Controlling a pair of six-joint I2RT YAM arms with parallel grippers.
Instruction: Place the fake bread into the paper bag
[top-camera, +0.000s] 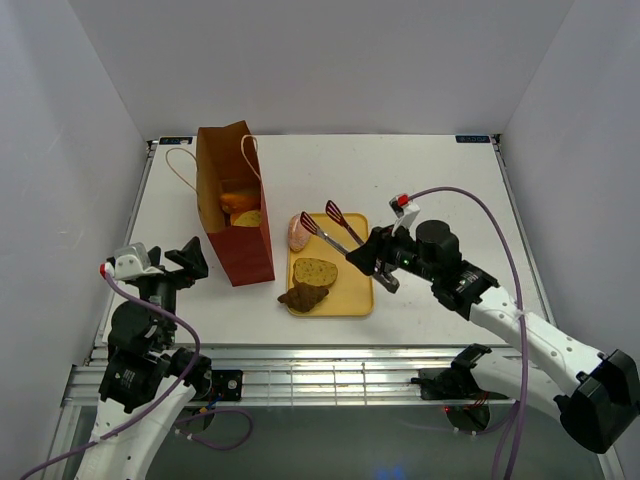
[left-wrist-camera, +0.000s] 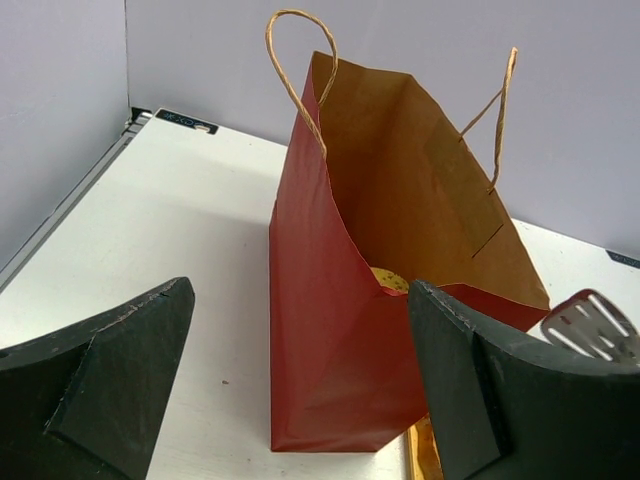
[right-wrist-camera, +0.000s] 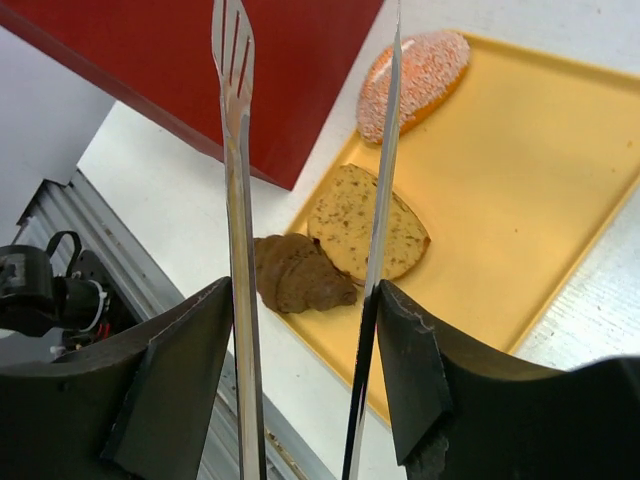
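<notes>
The paper bag (top-camera: 240, 235) stands upright and open, with bread (top-camera: 240, 205) inside; a speckled piece (left-wrist-camera: 388, 280) shows in the bag (left-wrist-camera: 330, 330) in the left wrist view. On the yellow tray (top-camera: 355, 295) lie a pink oval roll (top-camera: 298, 232), a speckled slice (top-camera: 315, 270) and a brown croissant (top-camera: 303, 296). My right gripper (top-camera: 378, 262) is part open around silver tongs (top-camera: 335, 232), whose spread tips hang over the tray's far part, holding nothing. From the right wrist the tongs (right-wrist-camera: 235, 200) frame the slice (right-wrist-camera: 365, 222) and croissant (right-wrist-camera: 295, 272). My left gripper (top-camera: 187, 262) stands open left of the bag.
The tray lies just right of the bag, its near left corner under the croissant. The table's front rail runs close below the tray. White walls close in the table on three sides.
</notes>
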